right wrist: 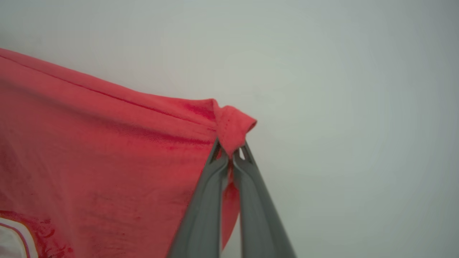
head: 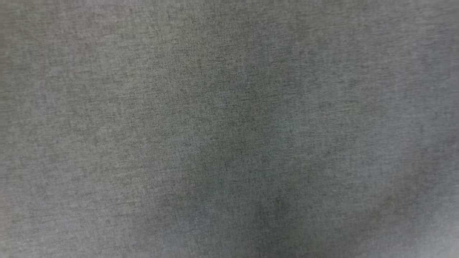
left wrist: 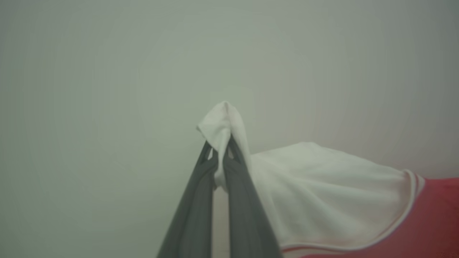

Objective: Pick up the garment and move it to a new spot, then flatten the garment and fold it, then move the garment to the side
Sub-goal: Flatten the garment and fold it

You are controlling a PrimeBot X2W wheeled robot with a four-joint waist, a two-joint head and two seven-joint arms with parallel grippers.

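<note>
Left hand (left wrist: 219,152) pinches a peak of white sleeve cloth between its closed fingers. The garment (left wrist: 330,190) drapes away to that hand's right, its white sleeve meeting the red body at a striped trim. Right hand (right wrist: 231,152) is clamped on a red hemmed corner, and the shirt sags to its left. It looks soft, light and limp, so corners and seamed edges are likely the surest places to grip.
</note>
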